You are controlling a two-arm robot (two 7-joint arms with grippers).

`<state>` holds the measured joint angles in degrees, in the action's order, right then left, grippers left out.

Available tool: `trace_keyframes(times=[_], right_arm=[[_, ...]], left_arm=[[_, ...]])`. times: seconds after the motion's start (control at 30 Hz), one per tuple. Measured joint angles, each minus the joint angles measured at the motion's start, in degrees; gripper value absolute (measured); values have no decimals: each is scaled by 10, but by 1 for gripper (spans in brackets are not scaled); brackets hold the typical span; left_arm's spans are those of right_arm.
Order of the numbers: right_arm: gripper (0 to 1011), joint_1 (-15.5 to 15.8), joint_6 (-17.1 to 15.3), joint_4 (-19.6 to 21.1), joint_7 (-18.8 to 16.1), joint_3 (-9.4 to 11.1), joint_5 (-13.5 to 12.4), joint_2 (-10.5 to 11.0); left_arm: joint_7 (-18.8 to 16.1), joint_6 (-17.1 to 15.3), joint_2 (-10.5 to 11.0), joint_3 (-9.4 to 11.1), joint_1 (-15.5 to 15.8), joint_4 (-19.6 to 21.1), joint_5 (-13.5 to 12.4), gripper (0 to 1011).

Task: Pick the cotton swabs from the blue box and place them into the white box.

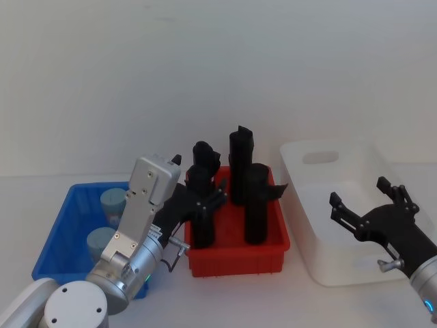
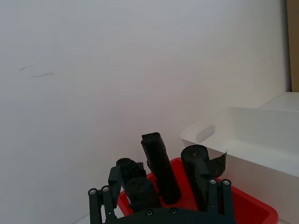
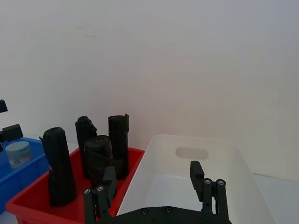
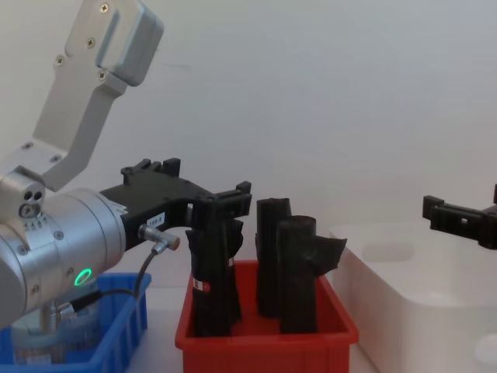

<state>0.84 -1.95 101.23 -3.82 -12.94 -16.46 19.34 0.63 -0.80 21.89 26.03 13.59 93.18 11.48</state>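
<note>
2 cotton swabs are recorded in the blue box [image 1: 72, 219], at the robot's left: 1 toward the far side and 1 nearer the robot, both upright with lids up. The near right corner of that box is hidden in the head view by the silver body of the left arm.

The left gripper [image 4: 208, 180] is held above the left part of the red bin [image 1: 235, 261], beyond the cotton swabs and not over them. Its fingers are spread wide and nothing is held between them. 1 fingertip [image 4: 242, 191] is seen just beside the top of the near-left black roll [image 4: 211, 272]; contact cannot be judged.

4 black rolls are stood upright in the red bin, which is placed between the blue box and the white box [image 1: 341, 270]. The tallest roll [image 1: 241, 164] is at the far side, and a loose flap of wrap is noted on the near-right roll [image 1: 257, 205]. The straight line from the cotton swabs to the white box is blocked by these rolls.

The right gripper [image 1: 365, 198] is held over the white box, above its near half. Its fingers are likewise parted and nothing is gripped. A handle cutout [image 1: 321, 157] is noted in the far wall of the white box.
</note>
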Motion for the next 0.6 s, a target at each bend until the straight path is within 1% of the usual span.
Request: trace_keyframes(times=[0.6], right_arm=[[1002, 0, 0, 0, 0, 0, 0, 0]], left_arm=[[0, 0, 0, 0, 0, 0, 0, 1004]])
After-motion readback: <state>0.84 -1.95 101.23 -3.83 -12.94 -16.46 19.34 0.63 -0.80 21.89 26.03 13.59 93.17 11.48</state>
